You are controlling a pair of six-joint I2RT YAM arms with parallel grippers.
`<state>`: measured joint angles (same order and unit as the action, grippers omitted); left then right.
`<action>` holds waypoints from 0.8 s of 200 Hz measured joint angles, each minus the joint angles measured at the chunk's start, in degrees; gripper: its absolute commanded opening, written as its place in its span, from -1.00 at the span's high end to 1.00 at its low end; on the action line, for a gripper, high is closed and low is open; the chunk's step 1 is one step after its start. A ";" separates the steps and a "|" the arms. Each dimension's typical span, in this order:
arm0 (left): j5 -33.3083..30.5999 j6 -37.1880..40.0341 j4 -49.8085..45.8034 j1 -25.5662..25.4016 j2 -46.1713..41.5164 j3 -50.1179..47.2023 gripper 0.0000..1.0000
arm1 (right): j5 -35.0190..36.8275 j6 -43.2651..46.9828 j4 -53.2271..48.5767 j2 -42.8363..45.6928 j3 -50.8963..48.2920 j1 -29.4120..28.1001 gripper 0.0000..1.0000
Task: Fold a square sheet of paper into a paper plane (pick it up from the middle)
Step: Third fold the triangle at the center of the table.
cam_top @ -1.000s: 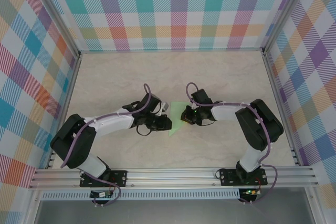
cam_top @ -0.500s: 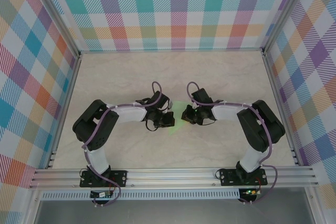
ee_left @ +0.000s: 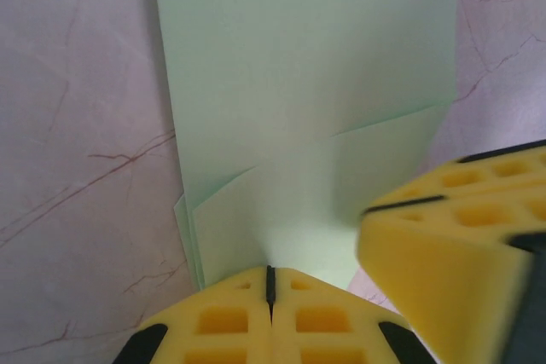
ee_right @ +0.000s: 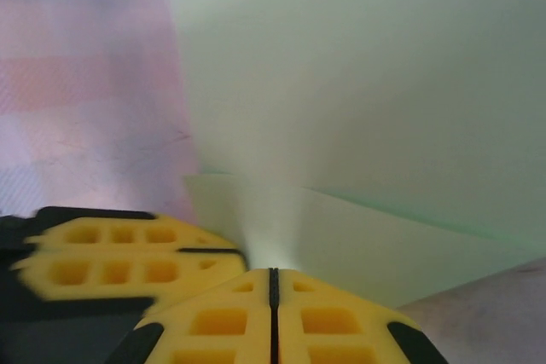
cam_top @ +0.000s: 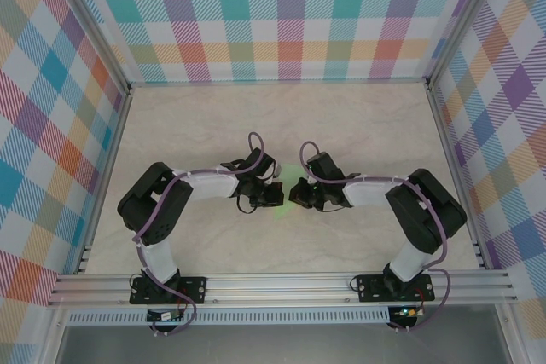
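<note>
- Top view: you have both arms bent inward to the middle of the marble-look table. The left gripper and right gripper are nose to nose, just beside each other. The sheet of paper lies between them – pale green, mostly covered by the two heads.
- Left wrist view: your left yellow fingers are pressed together with no gap at the seam. The near edge of the paper runs straight into that seam, so it is pinched there. The paper lies flat on the table ahead, and stepped edges low on it show overlapping folded layers. A yellow fingertip of the right gripper sits at the lower right, just beside the paper's corner.
- Right wrist view: your right yellow fingers are likewise fully closed, with the tips over the folded paper. A crease runs across the paper – a folded flap over the wider layer. The left gripper's yellow finger lies close at the lower left.
</note>
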<state>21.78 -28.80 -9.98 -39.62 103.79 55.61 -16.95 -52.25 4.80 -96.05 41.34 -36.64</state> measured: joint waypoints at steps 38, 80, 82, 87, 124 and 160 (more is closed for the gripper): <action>-0.11 0.35 -0.17 0.00 -0.02 0.02 0.98 | -0.02 -0.87 1.79 -1.31 -0.28 0.46 0.83; -0.24 0.79 0.07 0.00 -0.02 -0.24 0.99 | -1.20 -0.85 4.42 -1.11 -1.95 2.40 0.80; -0.24 0.81 0.11 0.00 -0.04 -0.28 0.99 | -1.27 -0.83 4.50 -1.09 -2.03 2.64 0.80; -0.24 0.85 0.24 0.00 -0.13 -0.37 0.99 | -1.36 -0.81 4.68 -1.01 -2.21 3.13 0.80; -0.20 1.46 1.81 0.00 -0.72 -1.70 1.00 | -1.46 0.35 4.28 -0.57 -2.43 7.87 0.79; 0.02 2.34 3.82 0.02 -1.66 -3.56 1.00 | 0.37 1.53 2.12 0.61 -2.43 10.95 0.75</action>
<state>21.80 -26.46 -6.15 -39.59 102.13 52.05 -16.58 -50.72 6.92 -95.44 38.92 -25.69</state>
